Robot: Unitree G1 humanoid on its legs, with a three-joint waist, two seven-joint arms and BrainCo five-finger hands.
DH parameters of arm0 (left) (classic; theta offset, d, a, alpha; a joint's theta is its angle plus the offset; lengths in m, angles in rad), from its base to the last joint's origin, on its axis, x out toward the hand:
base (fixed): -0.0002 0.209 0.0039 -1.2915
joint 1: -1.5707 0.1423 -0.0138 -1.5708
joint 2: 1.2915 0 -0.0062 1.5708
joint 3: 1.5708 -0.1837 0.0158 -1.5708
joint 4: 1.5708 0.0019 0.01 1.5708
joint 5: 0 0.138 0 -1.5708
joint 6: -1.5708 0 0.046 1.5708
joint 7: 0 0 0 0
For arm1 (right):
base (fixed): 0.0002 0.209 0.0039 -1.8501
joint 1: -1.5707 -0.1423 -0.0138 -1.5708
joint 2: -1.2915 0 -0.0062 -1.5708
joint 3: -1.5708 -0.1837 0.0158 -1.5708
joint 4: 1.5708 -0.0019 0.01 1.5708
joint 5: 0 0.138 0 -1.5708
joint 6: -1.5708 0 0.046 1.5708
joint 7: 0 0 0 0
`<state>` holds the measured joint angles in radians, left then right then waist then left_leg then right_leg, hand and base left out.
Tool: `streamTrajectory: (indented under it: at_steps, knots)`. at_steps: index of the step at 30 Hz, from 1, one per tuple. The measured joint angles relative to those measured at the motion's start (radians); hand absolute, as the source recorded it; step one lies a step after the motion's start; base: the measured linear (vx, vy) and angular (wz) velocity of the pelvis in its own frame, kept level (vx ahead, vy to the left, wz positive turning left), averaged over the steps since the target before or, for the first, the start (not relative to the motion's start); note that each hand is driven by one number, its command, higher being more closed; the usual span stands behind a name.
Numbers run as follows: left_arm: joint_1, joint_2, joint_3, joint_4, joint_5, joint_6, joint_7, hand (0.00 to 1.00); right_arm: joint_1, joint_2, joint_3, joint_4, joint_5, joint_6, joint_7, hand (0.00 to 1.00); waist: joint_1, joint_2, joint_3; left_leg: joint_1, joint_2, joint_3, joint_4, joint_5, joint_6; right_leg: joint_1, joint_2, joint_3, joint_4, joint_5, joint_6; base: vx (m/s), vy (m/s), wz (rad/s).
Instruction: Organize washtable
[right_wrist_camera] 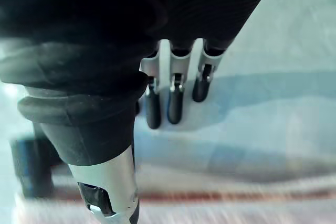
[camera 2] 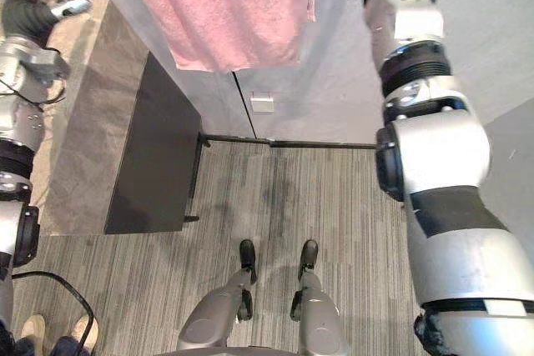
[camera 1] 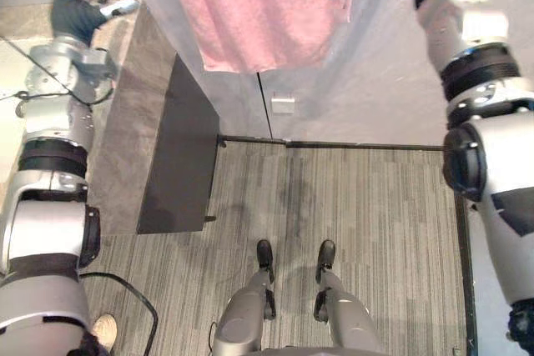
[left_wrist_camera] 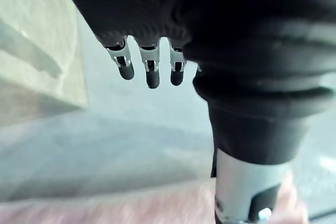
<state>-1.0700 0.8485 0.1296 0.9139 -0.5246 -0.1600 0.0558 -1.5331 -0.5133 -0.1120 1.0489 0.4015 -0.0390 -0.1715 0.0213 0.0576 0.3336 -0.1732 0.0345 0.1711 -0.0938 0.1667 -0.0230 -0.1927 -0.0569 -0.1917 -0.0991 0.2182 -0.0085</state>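
Note:
A pink towel [camera 1: 267, 6] hangs down in the top middle, its upper edge cut off by the view. Left of it stands the washtable [camera 1: 125, 122], with a grey stone-like top and a dark front panel [camera 1: 179, 156]. My left hand [camera 1: 75, 6] is raised above the table's far end, fingers spread and holding nothing. In its wrist view the straight fingers [left_wrist_camera: 152, 72] point at a pale wall, with blurred pink cloth below. My right hand [right_wrist_camera: 174, 106] is raised at the top right, beside the towel, fingers straight and apart from it.
A white wall plate [camera 1: 283, 105] sits under the towel, with a thin black line running up the wall. A dark skirting strip [camera 1: 359, 146] meets the striped grey carpet [camera 1: 375, 231]. A person's shoe [camera 1: 104, 331] shows at the lower left.

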Motion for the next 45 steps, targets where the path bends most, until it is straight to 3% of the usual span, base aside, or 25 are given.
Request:
streamTrajectory:
  at_steps: [4,8,13,17,22,30,36,42,45]
  knots:
    - [0.001,0.019,0.102,-0.015,0.040,-0.001,0.106,0.00,0.032,-0.008,-0.124,-0.119,0.053,-0.057,-0.129,0.00,-0.008,0.001,-0.001,0.009,0.004,0.001,0.000,0.000,0.000,0.007,0.004,0.002,0.000,0.000,0.000,0.01,-0.004,-0.02]
    - [0.025,-0.001,0.104,-0.237,0.062,-0.004,0.142,0.00,0.084,-0.004,-0.163,-0.343,0.100,-0.139,-0.202,0.00,-0.008,0.001,-0.006,0.016,0.011,0.005,-0.001,0.000,0.000,0.012,0.002,0.003,-0.003,0.000,-0.001,0.01,-0.002,-0.01]
    - [0.120,-0.025,-0.088,-0.542,0.043,-0.029,0.077,0.00,0.231,0.079,-0.076,-0.586,0.097,-0.185,-0.196,0.00,-0.009,0.000,-0.050,0.023,0.016,0.014,-0.003,-0.001,-0.001,0.016,0.002,0.003,-0.005,0.000,0.000,0.04,-0.012,-0.05]
    - [0.229,-0.027,-0.274,-0.717,0.016,-0.048,-0.014,0.00,0.406,0.179,0.151,-0.708,0.074,-0.186,-0.125,0.00,-0.010,0.001,-0.098,0.032,0.023,0.022,-0.008,-0.006,-0.008,0.024,0.006,0.008,-0.005,-0.004,0.001,0.02,-0.004,-0.02]
    - [0.367,-0.023,-0.408,-0.833,-0.015,-0.046,-0.111,0.00,0.477,0.266,0.438,-0.720,0.058,-0.175,-0.001,0.00,0.002,0.001,-0.135,0.043,0.032,0.031,-0.008,-0.014,-0.020,0.030,0.014,0.022,-0.006,-0.019,0.000,0.00,-0.006,-0.04]
    - [0.424,-0.004,-0.442,-0.851,-0.087,-0.047,-0.149,0.00,0.477,0.268,0.659,-0.631,0.101,-0.165,0.131,0.00,0.010,0.000,-0.170,0.026,0.035,0.055,-0.008,-0.013,-0.022,0.004,0.017,0.035,-0.006,-0.019,0.000,-0.02,-0.003,-0.08]
    - [0.400,-0.007,-0.442,-0.801,-0.159,-0.062,-0.164,0.00,0.416,0.278,0.711,-0.486,0.151,-0.135,0.158,0.00,0.020,0.000,-0.170,-0.024,0.037,0.053,-0.008,-0.003,-0.024,-0.047,0.016,0.028,-0.006,0.000,0.002,0.00,-0.007,-0.02]
    - [0.246,-0.045,-0.441,-0.640,-0.182,-0.069,-0.140,0.00,0.326,0.293,0.703,-0.376,0.169,-0.130,0.152,0.00,0.022,0.000,-0.168,-0.063,0.035,0.035,-0.008,0.005,-0.016,-0.075,0.015,0.001,-0.001,0.009,-0.004,0.00,0.008,0.10]
    - [0.173,-0.054,-0.438,-0.581,-0.191,-0.073,-0.136,0.00,0.279,0.313,0.680,-0.326,0.169,-0.129,0.150,0.00,0.021,0.002,-0.137,-0.073,0.035,0.026,-0.008,0.008,-0.015,-0.082,0.014,-0.001,-0.001,0.009,-0.003,-0.02,0.009,0.07]
